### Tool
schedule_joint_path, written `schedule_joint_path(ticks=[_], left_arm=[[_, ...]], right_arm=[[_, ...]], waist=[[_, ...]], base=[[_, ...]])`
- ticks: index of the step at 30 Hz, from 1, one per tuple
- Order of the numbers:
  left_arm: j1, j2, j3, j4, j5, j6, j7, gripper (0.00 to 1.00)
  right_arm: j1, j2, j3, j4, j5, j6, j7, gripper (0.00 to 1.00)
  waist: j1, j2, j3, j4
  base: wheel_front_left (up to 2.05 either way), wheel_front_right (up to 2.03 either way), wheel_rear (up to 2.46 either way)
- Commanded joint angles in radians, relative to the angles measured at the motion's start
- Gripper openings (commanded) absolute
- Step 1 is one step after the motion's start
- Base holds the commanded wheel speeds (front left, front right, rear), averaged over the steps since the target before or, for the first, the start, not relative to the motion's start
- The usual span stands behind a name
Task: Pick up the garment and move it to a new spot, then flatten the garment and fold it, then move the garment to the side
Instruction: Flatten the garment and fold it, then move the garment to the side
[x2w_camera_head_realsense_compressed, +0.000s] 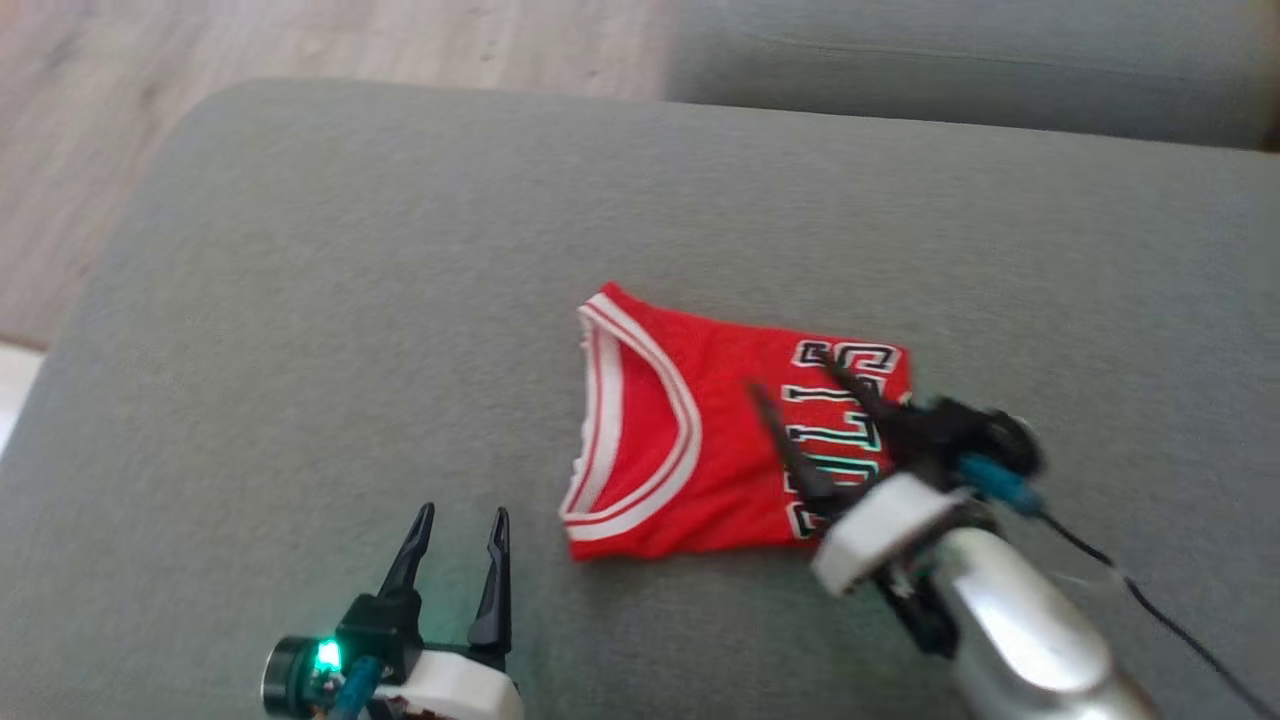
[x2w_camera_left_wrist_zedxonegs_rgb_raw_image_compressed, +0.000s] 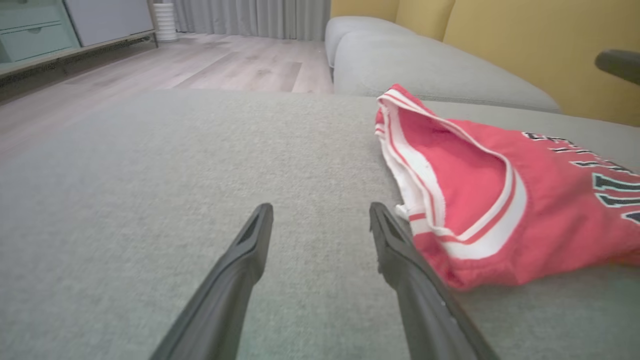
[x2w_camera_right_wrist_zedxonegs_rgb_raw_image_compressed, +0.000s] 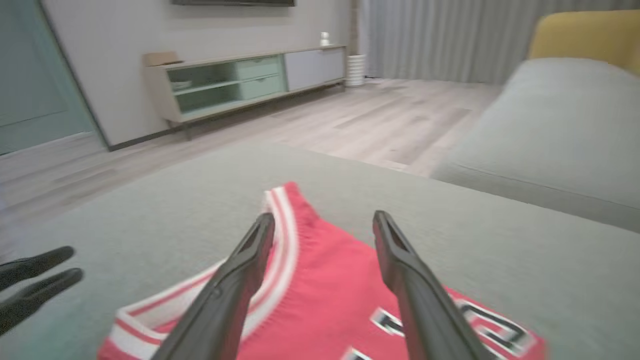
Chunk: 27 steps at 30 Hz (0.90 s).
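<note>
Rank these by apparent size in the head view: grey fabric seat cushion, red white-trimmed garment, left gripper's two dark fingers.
1. Grey fabric seat cushion.
2. Red white-trimmed garment.
3. Two dark fingers of the left gripper, smallest even though nearest the camera.

The garment lies on the seat cushion. The left gripper sits near the garment's front left. The right gripper is over its right part, and a second cushion lies behind it.

The left tool and the right tool both have fingers spread apart.
</note>
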Motion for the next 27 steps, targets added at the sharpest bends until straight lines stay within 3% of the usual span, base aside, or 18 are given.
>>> schedule_joint_path(ticks=[1,7,13,21,27], left_arm=[[-0.036,0.001,0.039,-0.030,0.012,0.001,-0.007,1.00],[-0.034,0.001,0.067,-0.040,0.037,0.010,-0.007,1.00],[-0.017,0.001,0.106,-0.047,0.082,0.015,-0.007,1.00],[0.011,0.001,0.136,-0.074,0.107,0.021,-0.007,1.00],[-0.004,0.001,0.113,-0.082,0.105,0.015,-0.007,1.00]], right_arm=[[0.034,0.013,-0.029,-0.033,-0.020,-0.001,-0.011,1.00],[0.141,0.039,-0.299,-0.061,-0.117,-0.001,-0.011,1.00],[0.208,0.057,-0.446,-0.084,-0.168,-0.001,-0.011,1.00],[0.252,0.061,-0.467,-0.091,-0.142,-0.001,-0.011,1.00],[0.217,0.061,-0.365,-0.047,-0.097,-0.001,-0.011,1.00]], waist=[[0.0000,0.0000,-0.013,-0.044],[0.0000,0.0000,-0.020,-0.119],[0.0000,0.0000,-0.020,-0.167],[0.0000,0.0000,-0.022,-0.185],[0.0000,0.0000,0.001,-0.153]], base=[[0.00,0.00,0.00],[0.00,0.00,0.00],[0.00,0.00,0.00],[0.00,0.00,0.00],[0.00,0.00,0.00]])
